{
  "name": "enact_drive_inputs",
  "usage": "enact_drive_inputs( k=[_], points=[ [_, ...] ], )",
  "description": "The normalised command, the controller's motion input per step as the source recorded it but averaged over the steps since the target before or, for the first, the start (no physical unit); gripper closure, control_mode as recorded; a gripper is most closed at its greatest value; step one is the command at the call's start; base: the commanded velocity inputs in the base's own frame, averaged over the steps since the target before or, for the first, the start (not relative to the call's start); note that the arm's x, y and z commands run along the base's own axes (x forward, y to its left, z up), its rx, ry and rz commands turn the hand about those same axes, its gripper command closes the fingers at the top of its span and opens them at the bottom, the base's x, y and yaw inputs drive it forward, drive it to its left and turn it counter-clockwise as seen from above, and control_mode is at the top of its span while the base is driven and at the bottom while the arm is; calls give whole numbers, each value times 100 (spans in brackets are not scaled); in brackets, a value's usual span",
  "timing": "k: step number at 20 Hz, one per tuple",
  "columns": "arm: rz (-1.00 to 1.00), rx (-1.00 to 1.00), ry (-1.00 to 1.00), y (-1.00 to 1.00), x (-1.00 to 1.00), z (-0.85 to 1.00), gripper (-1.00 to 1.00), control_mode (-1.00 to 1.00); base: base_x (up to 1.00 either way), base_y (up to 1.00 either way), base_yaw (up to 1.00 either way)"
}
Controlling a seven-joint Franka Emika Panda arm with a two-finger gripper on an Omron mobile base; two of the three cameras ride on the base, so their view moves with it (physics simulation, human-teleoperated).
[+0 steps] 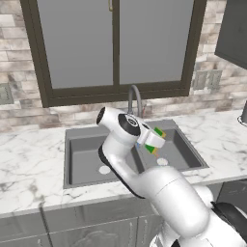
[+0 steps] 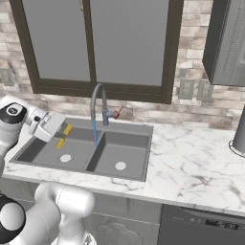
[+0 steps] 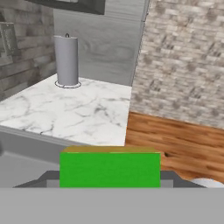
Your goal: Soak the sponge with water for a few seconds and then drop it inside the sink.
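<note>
My gripper (image 1: pixel 155 140) is shut on the sponge (image 1: pixel 158 131), a small green block with a yellow layer, and holds it in the air above the dark grey double-basin sink (image 1: pixel 79 136). In the right base view the sponge (image 2: pixel 67 129) in the gripper (image 2: pixel 63 136) hangs over the left basin of the sink (image 2: pixel 136 128), a little left of the water (image 2: pixel 94 131). That thin blue stream falls from the arched grey faucet (image 2: pixel 98 95) near the centre divider. In the hand view the sponge's green face (image 3: pixel 109 168) sits in the gripper (image 3: pixel 109 180), between dark fingertips (image 3: pixel 47 178).
White marble counter (image 1: pixel 29 164) surrounds the sink. A grey upright roll (image 2: pixel 239 129) stands on the counter at the far right, also seen as the roll (image 3: pixel 66 61). A dark-framed window (image 1: pixel 116 43) and brick wall rise behind the faucet (image 1: pixel 134 99). A grey wall cabinet (image 2: pixel 227 38) hangs upper right.
</note>
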Motion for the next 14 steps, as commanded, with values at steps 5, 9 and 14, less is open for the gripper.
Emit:
enact_drive_inputs(
  k=[5, 9, 14],
  points=[
    [0, 0, 0, 8, 25, -11, 100, -100, 0, 0, 0],
    [0, 0, 0, 11, 22, -2, 100, -100, 0, 0, 0],
    [0, 0, 0, 12, 19, -4, 100, -100, 0, 0, 0]
  ],
)
